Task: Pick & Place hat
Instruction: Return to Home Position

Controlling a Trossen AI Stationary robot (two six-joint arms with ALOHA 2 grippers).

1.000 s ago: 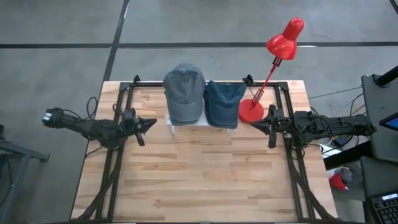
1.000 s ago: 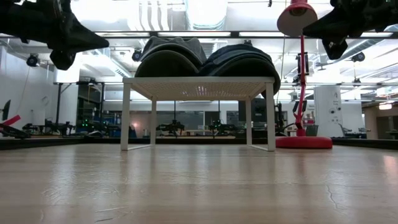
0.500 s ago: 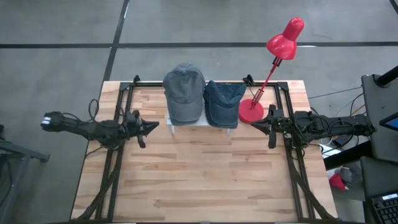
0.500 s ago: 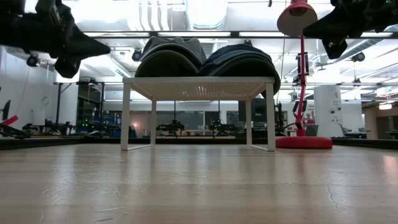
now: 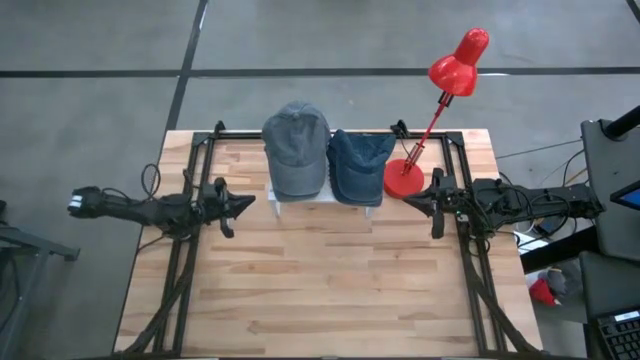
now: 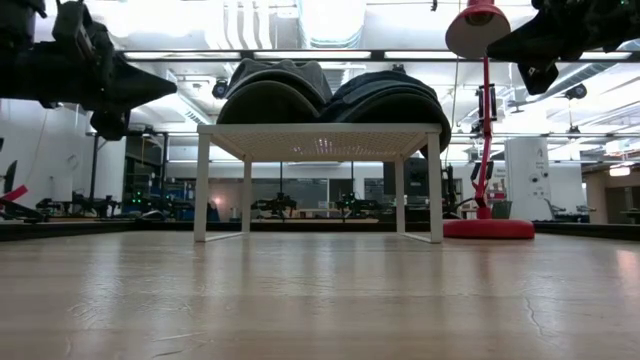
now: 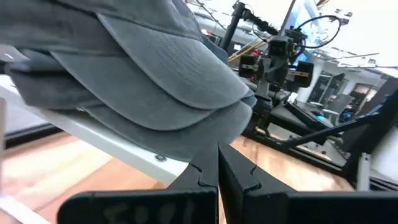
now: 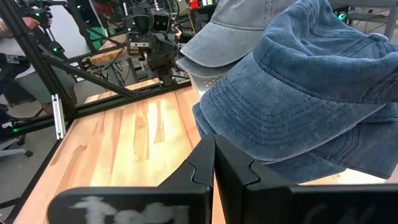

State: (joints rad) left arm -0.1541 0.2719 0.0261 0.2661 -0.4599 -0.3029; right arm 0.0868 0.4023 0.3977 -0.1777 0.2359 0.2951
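Note:
Two caps lie side by side on a small white rack [image 5: 275,207] at the table's far middle: a grey hat [image 5: 297,148] on the left, a blue hat [image 5: 358,165] on the right. Both brims overhang the rack's near edge [image 7: 124,149]. My left gripper [image 5: 250,200] is shut, level, just left of the rack's near-left corner, clear of the grey hat [image 7: 143,68]. My right gripper [image 5: 408,203] is shut too, hovering right of the rack near the blue hat [image 8: 311,93], touching nothing.
A red desk lamp stands with its base [image 5: 404,179] right of the rack, between the blue hat and my right gripper; its head [image 5: 460,62] reaches past the far edge. Black frame rails [image 5: 180,270] run along both table sides. Bare wood [image 5: 320,290] fills the near half.
My left gripper has sunk lower and swung slightly toward the rack and the grey hat, staying shut. The right arm and both hats have kept still.

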